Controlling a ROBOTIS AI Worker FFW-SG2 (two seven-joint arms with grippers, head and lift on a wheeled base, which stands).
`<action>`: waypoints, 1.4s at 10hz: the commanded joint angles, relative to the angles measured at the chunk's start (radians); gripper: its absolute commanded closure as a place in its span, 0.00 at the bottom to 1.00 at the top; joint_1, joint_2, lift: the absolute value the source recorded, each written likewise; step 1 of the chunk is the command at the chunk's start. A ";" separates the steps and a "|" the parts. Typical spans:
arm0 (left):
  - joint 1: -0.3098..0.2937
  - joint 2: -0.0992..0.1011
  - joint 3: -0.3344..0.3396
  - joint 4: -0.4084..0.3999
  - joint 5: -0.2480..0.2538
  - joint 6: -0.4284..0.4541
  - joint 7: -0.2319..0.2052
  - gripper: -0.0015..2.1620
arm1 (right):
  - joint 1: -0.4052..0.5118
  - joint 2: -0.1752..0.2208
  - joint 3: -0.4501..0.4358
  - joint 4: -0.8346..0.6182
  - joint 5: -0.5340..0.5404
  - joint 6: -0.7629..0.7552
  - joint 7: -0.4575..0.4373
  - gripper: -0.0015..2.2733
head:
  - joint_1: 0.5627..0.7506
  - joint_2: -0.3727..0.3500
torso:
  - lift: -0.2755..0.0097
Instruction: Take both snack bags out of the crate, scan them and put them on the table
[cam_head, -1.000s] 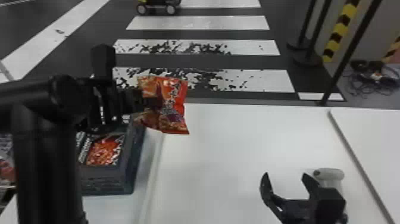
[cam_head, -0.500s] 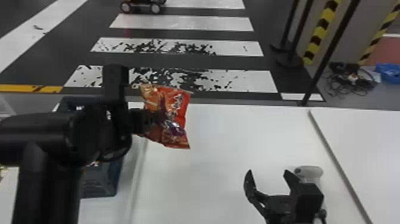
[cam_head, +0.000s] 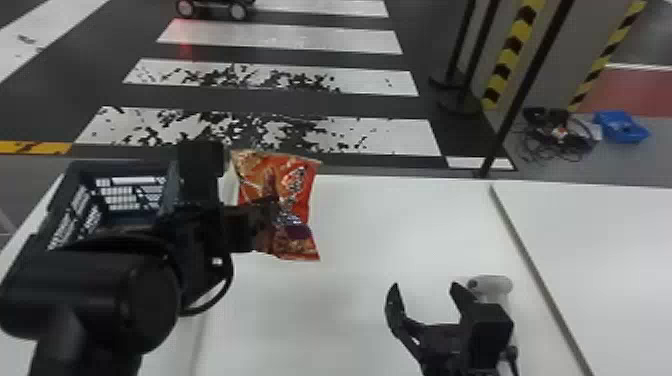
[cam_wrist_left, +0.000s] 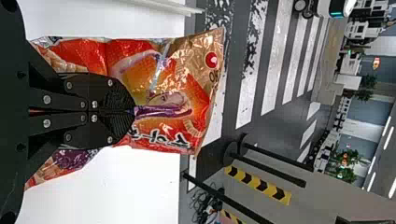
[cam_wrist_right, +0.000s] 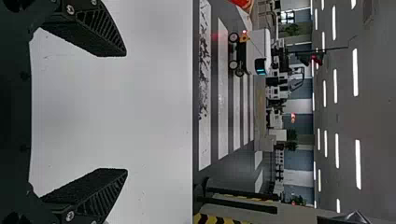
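1. Left gripper pinches bag, head view left of centre; probably leaves edges exposed for scanning
2. Right gripper spread, lower right near scanner, likely for grabbing it

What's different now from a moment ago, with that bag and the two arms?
The left pincer has carried the snack bag to the robot's right, farther from the crate, and slightly nearer the robot or lower. The whole scene has also slid left in the head view. Nothing was newly grabbed or let go. The right pincer stayed open beside the white device, and the crate stayed on the table.
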 joint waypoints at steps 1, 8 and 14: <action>0.053 -0.004 -0.016 0.003 0.040 -0.052 0.011 0.99 | -0.019 0.000 0.013 0.013 -0.002 -0.002 0.000 0.05 | 0.70 0.40 | 0.65; 0.208 -0.004 -0.060 0.029 0.179 -0.123 0.033 0.99 | -0.027 -0.002 0.019 0.013 -0.002 0.002 0.000 0.05 | 0.70 0.31 | 0.65; 0.216 -0.004 -0.050 0.078 0.192 -0.123 -0.039 0.00 | -0.025 0.000 0.019 0.017 -0.004 0.002 -0.002 0.05 | 0.70 0.28 | 0.65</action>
